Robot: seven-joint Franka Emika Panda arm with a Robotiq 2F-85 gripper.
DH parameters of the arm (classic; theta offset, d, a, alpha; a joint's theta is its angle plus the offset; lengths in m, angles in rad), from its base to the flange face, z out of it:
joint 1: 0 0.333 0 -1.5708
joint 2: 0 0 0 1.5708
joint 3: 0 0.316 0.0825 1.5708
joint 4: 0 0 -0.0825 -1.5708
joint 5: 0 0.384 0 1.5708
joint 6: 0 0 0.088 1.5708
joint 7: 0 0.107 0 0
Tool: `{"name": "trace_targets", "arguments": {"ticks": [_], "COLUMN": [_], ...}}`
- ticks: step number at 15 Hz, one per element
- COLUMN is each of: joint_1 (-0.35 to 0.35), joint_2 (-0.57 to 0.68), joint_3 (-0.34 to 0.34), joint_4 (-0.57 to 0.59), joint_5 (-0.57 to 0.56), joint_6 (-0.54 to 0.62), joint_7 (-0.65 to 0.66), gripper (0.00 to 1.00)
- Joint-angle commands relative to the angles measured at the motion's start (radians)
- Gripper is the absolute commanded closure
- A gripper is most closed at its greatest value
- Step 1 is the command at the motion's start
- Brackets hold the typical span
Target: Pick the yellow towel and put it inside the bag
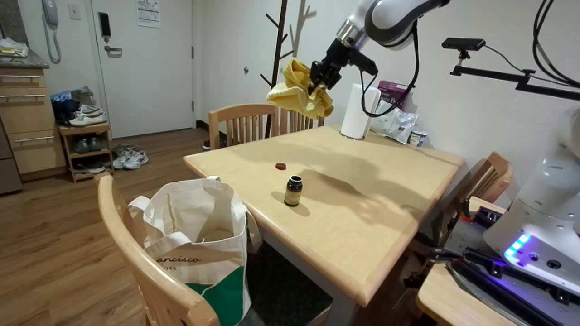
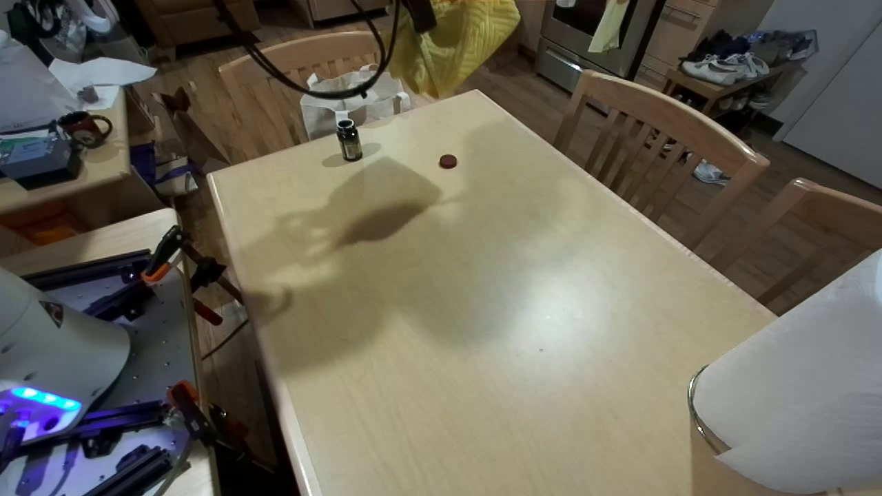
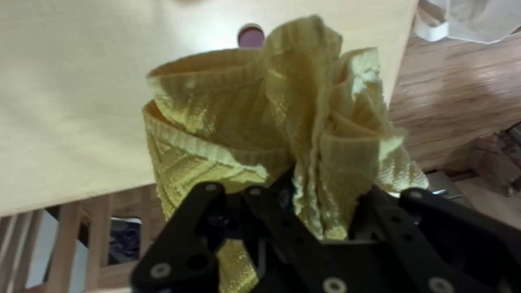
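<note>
And there you have the yellow towel [image 1: 297,100] pinched in the gripper [image 3: 329,194], bunched in mid-air above table [image 1: 335,244] height, so the pick looks done, leaving you to bring it over the open bag [image 1: 210,253] and let it drop inside!

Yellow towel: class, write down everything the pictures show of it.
The yellow towel looks like soft cloth, textured with slanting ridges and edged with a narrow band. It is bunched and creased, with the pincer gripping gathered folds while loose edges flare out around it. It hangs in the air, higher than the table; nothing but the pincer is seen touching it.
</note>
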Motion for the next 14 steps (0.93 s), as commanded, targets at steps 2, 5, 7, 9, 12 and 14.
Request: {"name": "trace_targets", "arguments": {"ticks": [2,5,7,9,12,14], "joint_1": [0.07,0.112,0.133,0.131,0.154,0.153], "joint_2": [0.071,0.148,0.211,0.26,0.226,0.224], "joint_3": [0.095,0.15,0.187,0.221,0.194,0.189], "joint_4": [0.197,0.324,0.408,0.464,0.398,0.397], "joint_5": [0.004,0.018,0.029,0.057,0.017,0.017], "joint_6": [-0.08,-0.143,-0.184,-0.215,-0.174,-0.174], "joint_7": [-0.089,-0.164,-0.23,-0.328,-0.225,-0.224], "gripper": [0.95,0.95,0.95,0.95,0.81,0.95]}}
